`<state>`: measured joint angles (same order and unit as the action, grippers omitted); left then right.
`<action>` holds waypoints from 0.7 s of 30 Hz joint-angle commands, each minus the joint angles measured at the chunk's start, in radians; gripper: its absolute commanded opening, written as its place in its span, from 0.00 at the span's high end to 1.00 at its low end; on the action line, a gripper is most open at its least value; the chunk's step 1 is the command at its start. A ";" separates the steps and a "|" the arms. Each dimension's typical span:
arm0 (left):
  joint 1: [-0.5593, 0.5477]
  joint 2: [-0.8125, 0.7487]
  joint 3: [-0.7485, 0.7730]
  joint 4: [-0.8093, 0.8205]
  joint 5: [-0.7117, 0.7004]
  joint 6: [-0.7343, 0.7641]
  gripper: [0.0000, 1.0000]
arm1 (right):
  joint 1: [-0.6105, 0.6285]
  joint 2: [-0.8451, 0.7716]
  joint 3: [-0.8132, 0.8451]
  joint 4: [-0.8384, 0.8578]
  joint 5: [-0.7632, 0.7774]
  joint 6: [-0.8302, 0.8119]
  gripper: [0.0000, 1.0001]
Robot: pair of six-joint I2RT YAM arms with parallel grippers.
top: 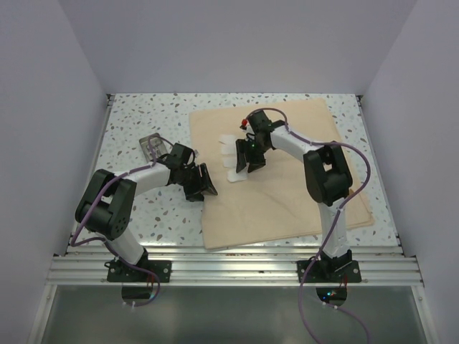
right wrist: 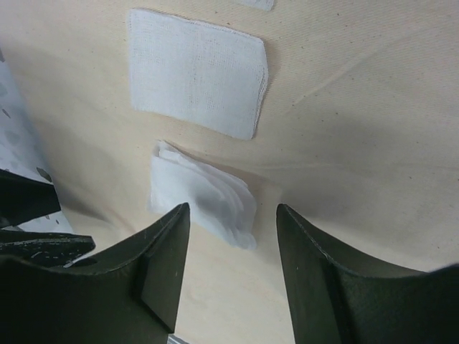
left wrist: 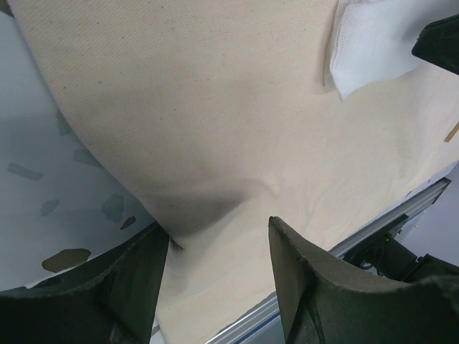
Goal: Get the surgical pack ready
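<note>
Tan cloth [top: 287, 193] lies flat right of centre on the table [top: 136, 122] in the top view; the right gripper [top: 247, 165] hides part of the gauze squares [top: 228, 141] at its upper left, and the tin [top: 153, 147] at left is hazy. Left wrist view: the left gripper [left wrist: 219, 229], fingers apart, hangs over a crease near the cloth's edge; one gauze square is cut off upper right. Right wrist view: fingers apart, empty, over a rumpled gauze stack; another square is clipped at the top.
</note>
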<state>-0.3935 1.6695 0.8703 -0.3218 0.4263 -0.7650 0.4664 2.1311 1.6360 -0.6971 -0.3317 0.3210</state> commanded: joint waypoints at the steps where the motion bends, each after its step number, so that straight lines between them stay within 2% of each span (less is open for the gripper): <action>1: -0.007 0.012 0.007 -0.005 -0.011 0.029 0.38 | 0.003 0.032 0.024 0.024 -0.038 0.012 0.45; 8: -0.007 0.016 0.013 -0.005 -0.009 0.032 0.38 | 0.005 0.047 0.010 0.044 -0.049 0.010 0.49; 14: -0.007 0.021 0.021 -0.007 -0.008 0.032 0.38 | 0.009 0.038 0.018 0.070 -0.082 0.023 0.62; 18: -0.007 0.026 0.030 -0.011 -0.004 0.035 0.38 | 0.009 0.052 0.033 0.059 -0.095 0.026 0.74; 21: -0.007 0.021 0.041 -0.025 -0.009 0.039 0.38 | 0.009 0.043 0.045 0.047 -0.096 0.026 0.95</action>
<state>-0.3939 1.6749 0.8799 -0.3309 0.4301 -0.7589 0.4713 2.1727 1.6386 -0.6582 -0.3996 0.3412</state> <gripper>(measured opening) 0.620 0.113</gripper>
